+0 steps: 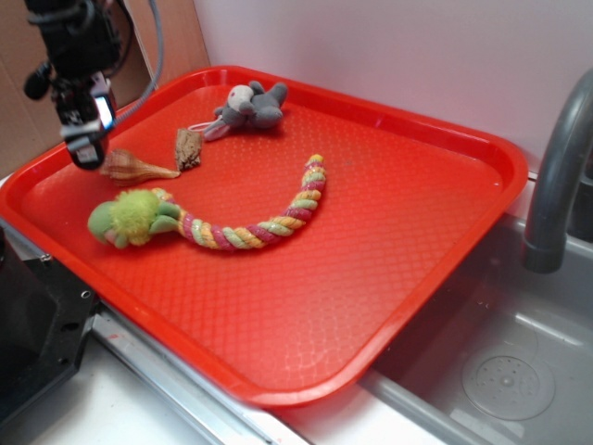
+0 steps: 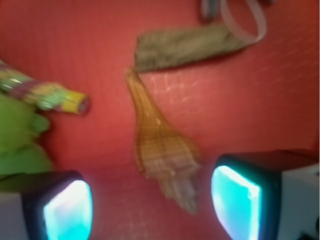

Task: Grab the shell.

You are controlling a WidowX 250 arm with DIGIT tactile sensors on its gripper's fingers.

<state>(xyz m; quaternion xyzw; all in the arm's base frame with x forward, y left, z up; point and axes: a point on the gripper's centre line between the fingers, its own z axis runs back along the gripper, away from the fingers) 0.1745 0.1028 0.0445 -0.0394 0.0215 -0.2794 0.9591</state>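
Where the red plastic tray [image 1: 389, 241] shows its dimpled floor, a braided rope toy [image 1: 250, 227] curves; nearby lies the ribbed, tan, spindle-shaped shell [image 2: 160, 150], between the gripper [image 2: 150, 205] jaws, which stand wide, beside a rough brown chunk [image 2: 185, 46].

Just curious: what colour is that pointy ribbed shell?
Tan-orange spindle-shaped shell with pale ribs; wrist view shows it best.

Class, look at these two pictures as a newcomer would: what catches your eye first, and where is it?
The big red tray fills the scene, tilted over a grey sink. Across its middle curls a striped rope toy with a fuzzy green head. At the far left, the open gripper hangs over the tan shell, fingers on either side.
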